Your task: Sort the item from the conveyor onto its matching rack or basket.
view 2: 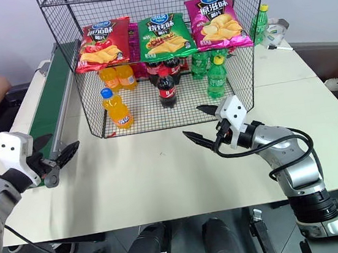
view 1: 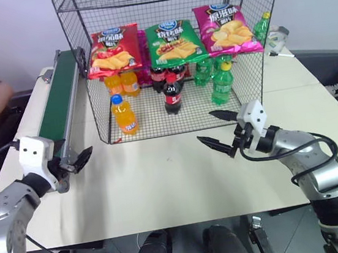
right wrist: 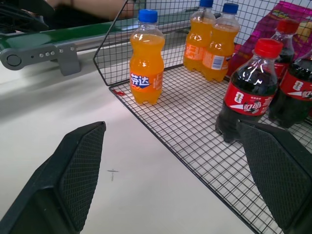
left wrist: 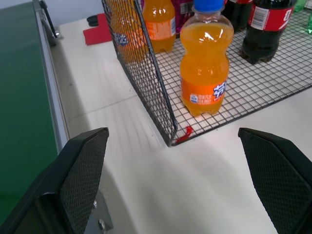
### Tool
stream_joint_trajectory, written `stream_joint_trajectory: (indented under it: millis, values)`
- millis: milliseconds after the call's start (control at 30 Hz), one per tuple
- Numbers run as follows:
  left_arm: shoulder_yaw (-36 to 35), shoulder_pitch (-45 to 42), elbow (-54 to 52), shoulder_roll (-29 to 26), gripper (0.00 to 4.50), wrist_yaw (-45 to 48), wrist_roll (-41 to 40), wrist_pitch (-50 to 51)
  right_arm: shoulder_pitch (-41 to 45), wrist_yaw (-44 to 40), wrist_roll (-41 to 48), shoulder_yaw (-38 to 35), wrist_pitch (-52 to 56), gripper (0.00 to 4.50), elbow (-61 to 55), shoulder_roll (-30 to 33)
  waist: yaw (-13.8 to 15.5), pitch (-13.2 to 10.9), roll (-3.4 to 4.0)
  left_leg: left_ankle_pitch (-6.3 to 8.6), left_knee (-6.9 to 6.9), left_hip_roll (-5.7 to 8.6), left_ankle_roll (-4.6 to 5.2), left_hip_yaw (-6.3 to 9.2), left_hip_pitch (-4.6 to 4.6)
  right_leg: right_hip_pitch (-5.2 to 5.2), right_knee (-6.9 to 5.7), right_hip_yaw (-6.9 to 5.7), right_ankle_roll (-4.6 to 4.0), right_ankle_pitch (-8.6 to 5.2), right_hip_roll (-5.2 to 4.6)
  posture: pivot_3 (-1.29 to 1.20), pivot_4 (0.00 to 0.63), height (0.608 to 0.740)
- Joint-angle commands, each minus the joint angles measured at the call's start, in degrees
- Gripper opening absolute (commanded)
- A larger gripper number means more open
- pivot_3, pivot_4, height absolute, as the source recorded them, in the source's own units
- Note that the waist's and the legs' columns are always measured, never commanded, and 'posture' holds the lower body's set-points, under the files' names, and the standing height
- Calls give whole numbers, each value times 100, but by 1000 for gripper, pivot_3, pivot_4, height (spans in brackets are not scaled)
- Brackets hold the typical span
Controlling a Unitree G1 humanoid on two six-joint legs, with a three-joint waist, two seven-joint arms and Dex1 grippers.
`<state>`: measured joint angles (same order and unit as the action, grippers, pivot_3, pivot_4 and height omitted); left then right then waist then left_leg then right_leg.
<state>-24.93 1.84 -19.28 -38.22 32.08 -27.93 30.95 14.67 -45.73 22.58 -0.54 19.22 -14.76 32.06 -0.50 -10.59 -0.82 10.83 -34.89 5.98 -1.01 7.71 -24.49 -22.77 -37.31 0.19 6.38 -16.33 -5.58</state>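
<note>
One orange soda bottle [view 1: 124,114] stood inside rack [view 1: 252,91], eight o'clock corner; sorting appeared done; both my grippers [view 1: 82,159] [view 1: 217,130] gaped wide, empty.

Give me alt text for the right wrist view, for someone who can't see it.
An orange soda bottle with a blue cap stands upright at the front corner of a black wire rack, with two more orange bottles and red-capped cola bottles further in. The right claw is open over the white table, holding nothing, with the green conveyor behind.
</note>
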Motion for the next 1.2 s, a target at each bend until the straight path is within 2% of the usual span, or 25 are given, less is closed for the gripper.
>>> stream_joint_trajectory:
  millis: [33,500,667,1200]
  values:
    - [-232,39,-255,-47,4459,-31,-76,-16,109,11,33,-34,-92,4500,-110,-58,0,0,0,0,0,0,0,0,0,0,0,0,0,0,0,0,150,740]
    - [-164,28,-162,-2,4459,-23,-35,-127,102,30,-79,-25,-213,4500,-136,-35,-1,0,0,0,0,0,0,0,0,0,1,0,0,0,0,0,150,740]
    - [-186,42,-147,8,4459,-11,-51,-146,162,62,-49,-71,-128,4500,-73,-81,-20,-1,2,-1,3,15,1,37,1,12,1,-37,1,-1,-7,0,150,740]
    - [-148,-83,2,28,4459,-11,-15,-241,252,59,-184,-17,-251,4500,36,-86,-5,-1,2,0,3,7,-1,22,1,1,6,-19,0,0,-3,0,150,740]
